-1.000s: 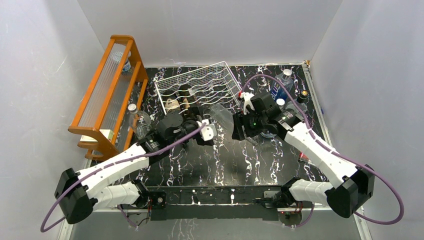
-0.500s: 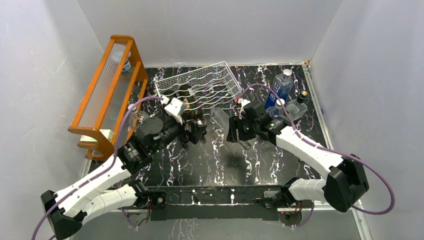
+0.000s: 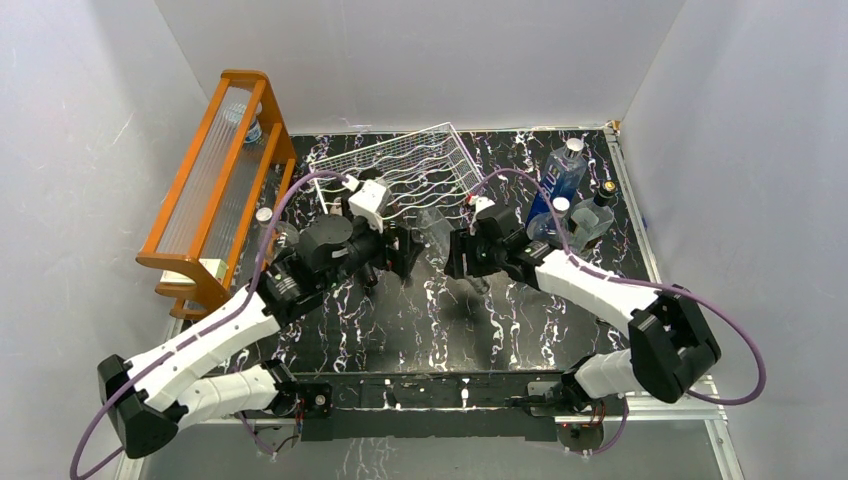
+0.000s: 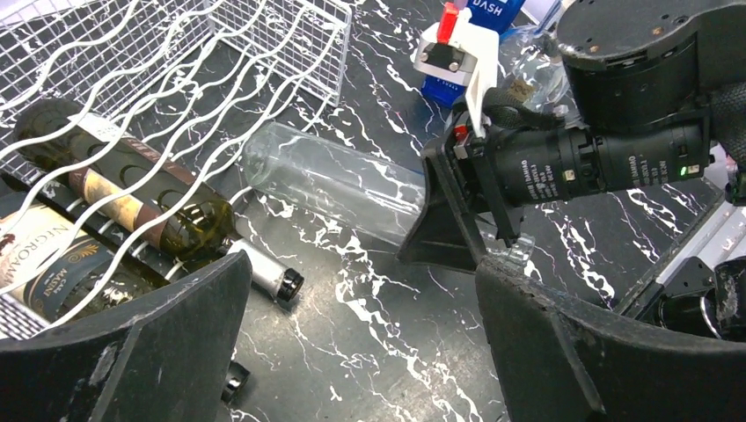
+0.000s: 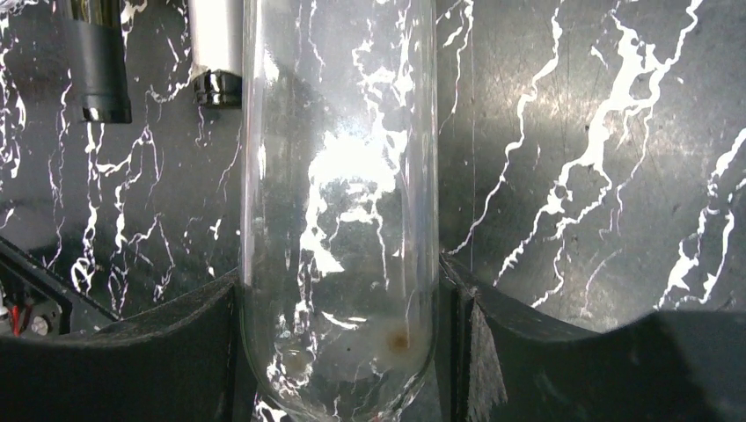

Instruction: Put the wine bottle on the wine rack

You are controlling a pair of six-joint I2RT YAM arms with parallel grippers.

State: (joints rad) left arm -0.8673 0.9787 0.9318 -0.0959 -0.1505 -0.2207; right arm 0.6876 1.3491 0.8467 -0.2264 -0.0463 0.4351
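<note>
The right gripper holds the clear glass wine bottle. Its two fingers press on the glass, one on each side, and the neck end of the bottle sits at the wrist side. The bottle lies nearly flat and reaches away from the fingers toward a corner of the wine rack. Its far end is just beside the rack but not in a groove. I cannot tell if the glass touches the black marble table.

The left gripper is spread wide and holds nothing. It faces the right gripper, and the clear bottle lies across in front of it. Ahead and to its left, two dark wine bottles lie in the rack, with their necks pointing out of the rack toward this gripper.
</note>
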